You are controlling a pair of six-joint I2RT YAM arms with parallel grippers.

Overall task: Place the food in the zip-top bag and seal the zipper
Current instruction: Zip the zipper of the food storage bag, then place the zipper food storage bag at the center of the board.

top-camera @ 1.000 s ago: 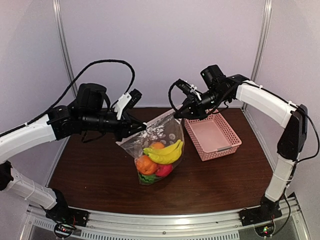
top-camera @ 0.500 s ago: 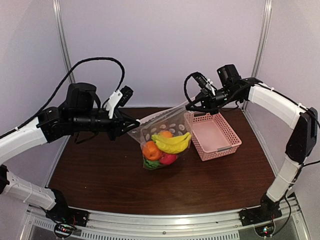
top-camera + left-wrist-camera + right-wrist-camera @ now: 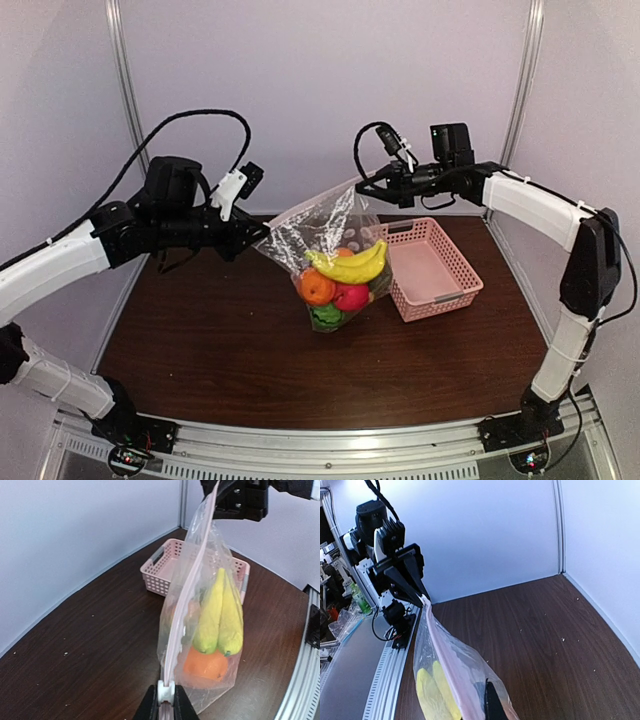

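Note:
The zip-top bag (image 3: 318, 232) hangs stretched between both grippers, clear and crinkly. Inside it lies the food: yellow bananas (image 3: 350, 266), an orange (image 3: 316, 287), a red fruit (image 3: 351, 297) and a green piece (image 3: 327, 316). My left gripper (image 3: 264, 232) is shut on the white slider tab (image 3: 166, 692) at the left end of the zipper (image 3: 192, 580). That pinkish strip runs taut and straight up to my right gripper (image 3: 362, 186), which is shut on the bag's far top corner. In the right wrist view the zipper (image 3: 441, 652) passes beside one black finger (image 3: 492, 704).
A pink latticed basket (image 3: 452, 288) stands to the right of the bag, with nothing showing in it. The dark wooden table (image 3: 200, 340) lies below, with the metal rail along its near edge (image 3: 330, 440) and white walls behind.
Both grippers have drawn apart, the left going left, the right up and to the right. The bag has been lifted and shifted right, its zipper pulled taut.

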